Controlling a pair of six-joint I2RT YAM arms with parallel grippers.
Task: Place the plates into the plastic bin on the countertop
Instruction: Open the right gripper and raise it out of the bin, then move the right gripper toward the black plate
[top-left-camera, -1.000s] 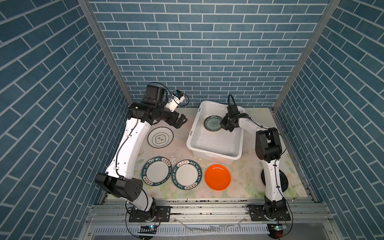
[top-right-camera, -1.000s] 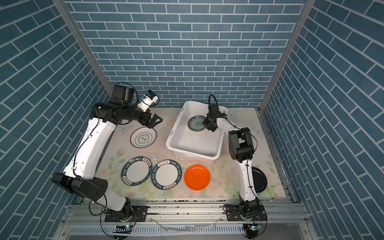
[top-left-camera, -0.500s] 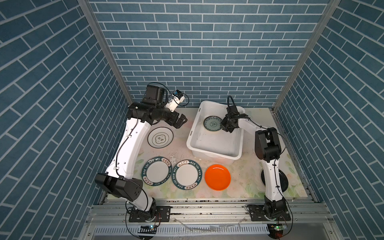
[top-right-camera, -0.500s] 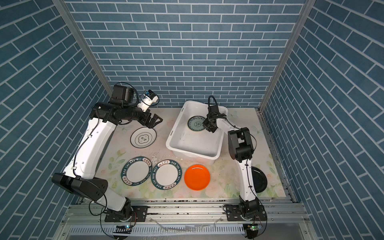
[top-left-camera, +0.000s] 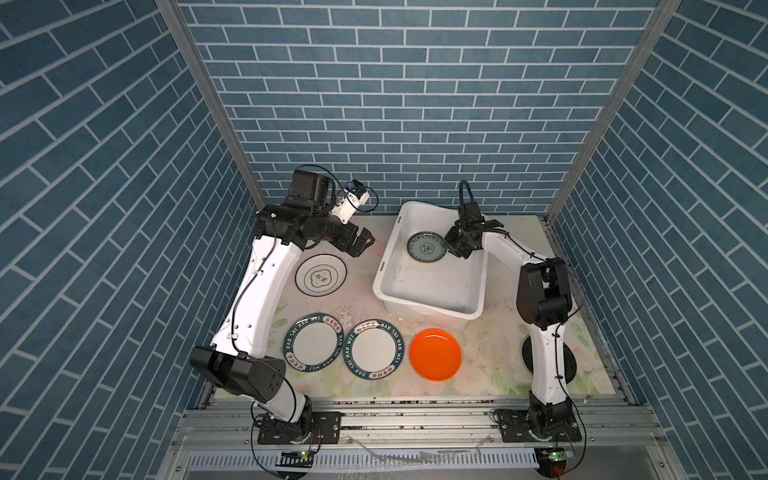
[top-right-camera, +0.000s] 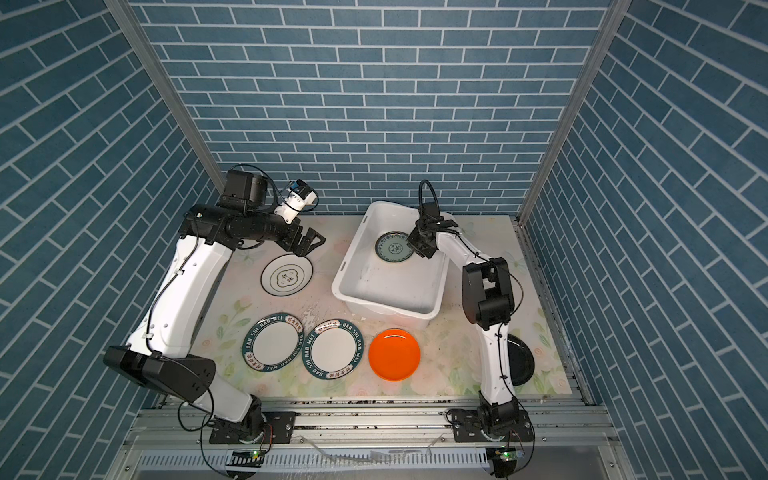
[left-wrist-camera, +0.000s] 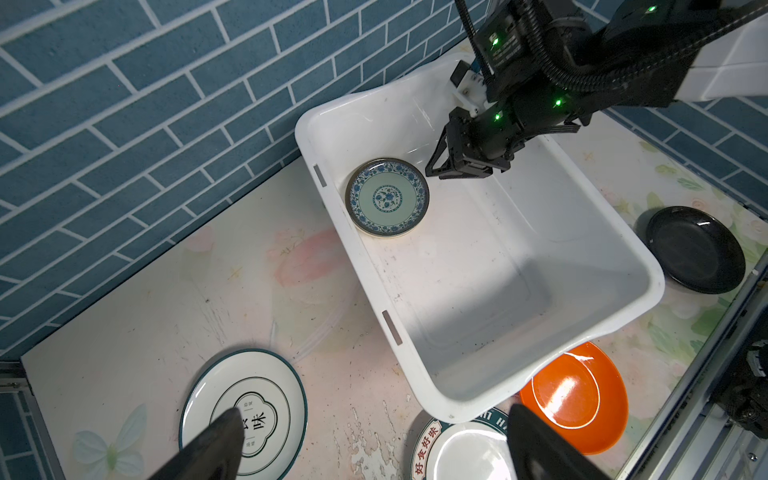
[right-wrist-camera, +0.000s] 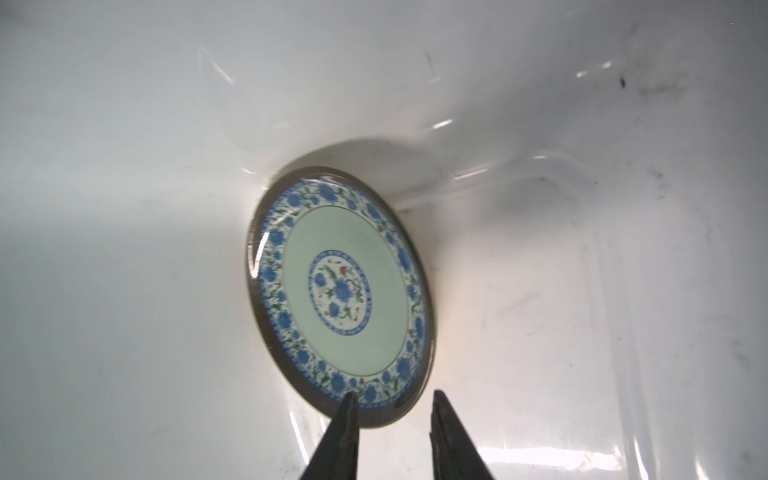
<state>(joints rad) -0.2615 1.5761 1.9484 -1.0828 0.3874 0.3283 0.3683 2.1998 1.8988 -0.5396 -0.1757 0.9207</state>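
**Blue-green patterned plate (top-left-camera: 424, 247) lies in the plastic bin (top-left-camera: 384, 266) at the countertop's (top-left-camera: 498, 332) back edge**

The right gripper (right-wrist-camera: 395, 401) hangs at the plate's rim near the bin's back wall, fingers partly apart and gripping nothing. The left gripper (top-left-camera: 361, 245), spread wide and empty, hovers over the black-rimmed white plate (top-left-camera: 321, 275) near the back left corner. Two green-rimmed plates (top-left-camera: 312, 341) and an orange plate (top-left-camera: 435, 354) line the front edge.
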